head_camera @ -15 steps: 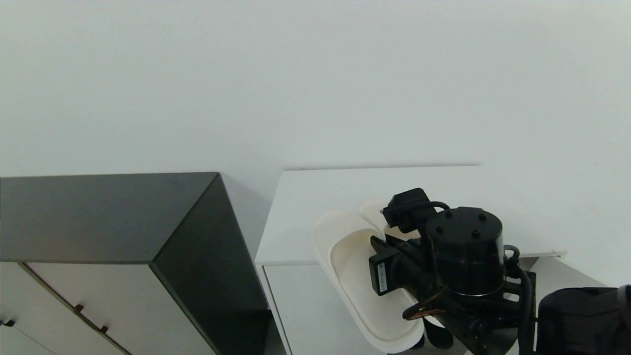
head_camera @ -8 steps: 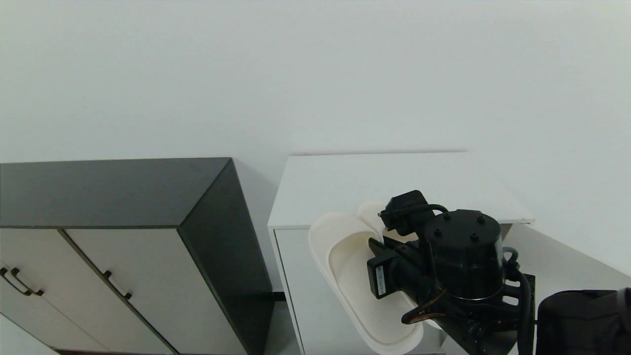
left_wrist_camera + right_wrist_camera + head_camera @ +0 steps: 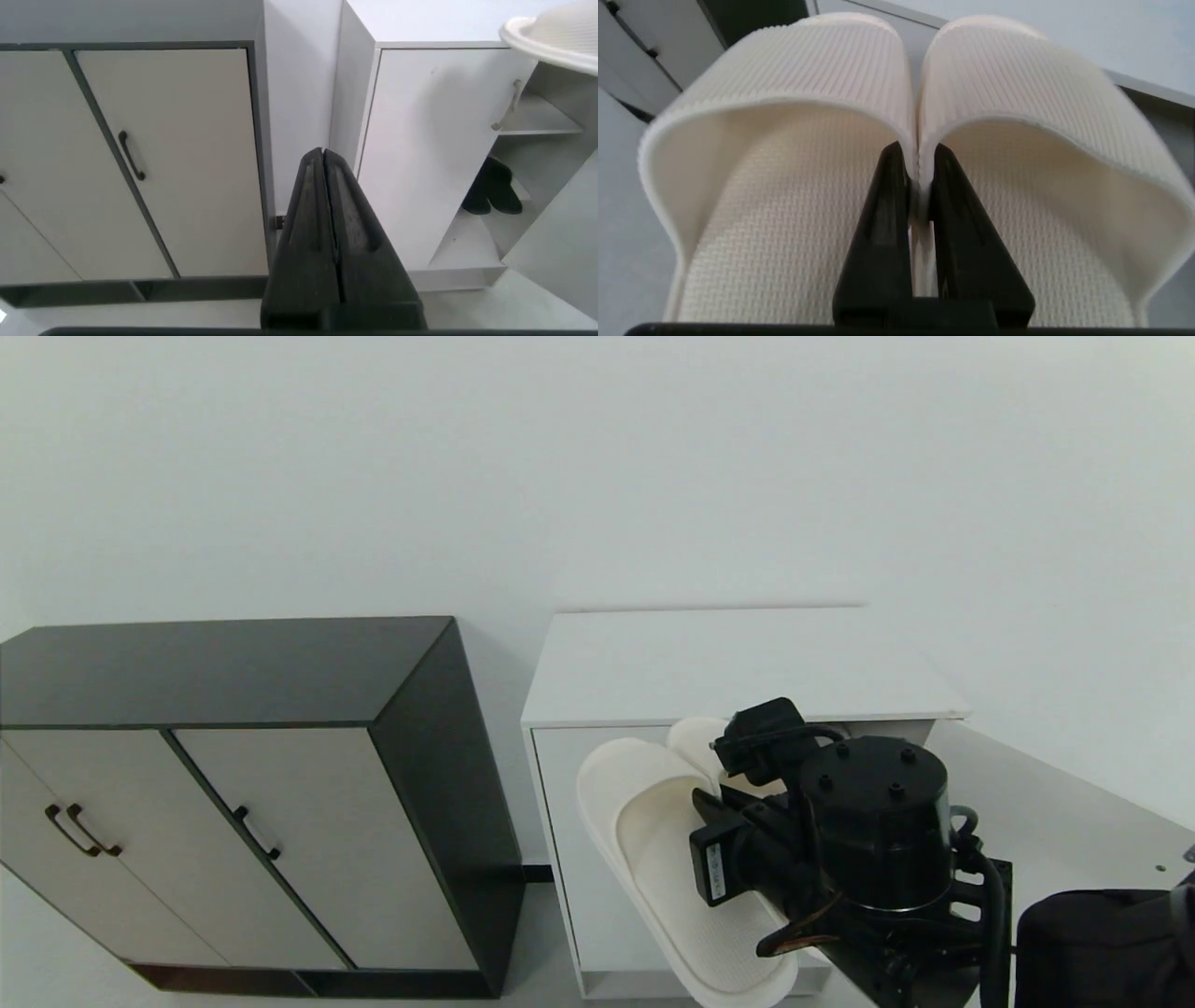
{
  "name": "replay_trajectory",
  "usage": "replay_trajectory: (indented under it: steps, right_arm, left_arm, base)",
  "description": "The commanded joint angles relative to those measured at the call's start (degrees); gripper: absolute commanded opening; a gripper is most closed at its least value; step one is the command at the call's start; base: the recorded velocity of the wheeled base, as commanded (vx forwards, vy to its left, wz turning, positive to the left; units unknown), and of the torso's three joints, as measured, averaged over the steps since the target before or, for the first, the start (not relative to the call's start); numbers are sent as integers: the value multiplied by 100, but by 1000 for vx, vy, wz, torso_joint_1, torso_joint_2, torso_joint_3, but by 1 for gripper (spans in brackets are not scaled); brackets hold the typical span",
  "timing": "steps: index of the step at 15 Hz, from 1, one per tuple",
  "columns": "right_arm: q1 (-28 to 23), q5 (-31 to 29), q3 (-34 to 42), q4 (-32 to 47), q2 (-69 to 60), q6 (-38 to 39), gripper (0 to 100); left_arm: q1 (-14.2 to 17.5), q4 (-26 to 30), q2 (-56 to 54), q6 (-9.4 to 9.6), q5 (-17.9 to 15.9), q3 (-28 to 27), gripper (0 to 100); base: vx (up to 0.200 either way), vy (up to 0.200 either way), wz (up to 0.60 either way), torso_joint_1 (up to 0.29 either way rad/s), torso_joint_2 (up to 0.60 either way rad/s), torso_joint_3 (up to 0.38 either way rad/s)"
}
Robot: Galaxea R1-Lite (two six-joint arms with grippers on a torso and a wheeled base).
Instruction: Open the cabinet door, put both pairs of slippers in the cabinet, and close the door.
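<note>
A pair of white slippers hangs in front of the white cabinet, level with its upper front. My right gripper is shut on them, pinching the two touching inner walls of the slippers together. The cabinet's left door is shut. Its right door stands open, and a pair of black slippers lies on a lower shelf inside. An edge of the white slippers also shows in the left wrist view. My left gripper is shut on nothing, low down, facing the gap between the two cabinets.
A dark cabinet with three shut light doors and dark handles stands left of the white one, with a narrow gap between them. A plain wall runs behind both. The open white door juts out at the right.
The whole head picture has shifted, so the camera moved: both cabinets now sit higher and show more of their fronts. The right gripper holds the white slippers as before.
</note>
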Motion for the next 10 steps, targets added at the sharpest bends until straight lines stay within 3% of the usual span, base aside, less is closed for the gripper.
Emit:
replay_trajectory:
  steps: [1, 10]
  right_arm:
    - [-11, -3, -25, -2, 18, -1, 0]
    - [15, -3, 10, -11, 9, 8, 0]
  left_arm:
    - [4, -1, 7, -13, 1, 1, 0]
    - [4, -1, 7, -13, 1, 1, 0]
  base:
    - [0, 0, 0, 0, 0, 0]
    - [0, 0, 0, 0, 0, 0]
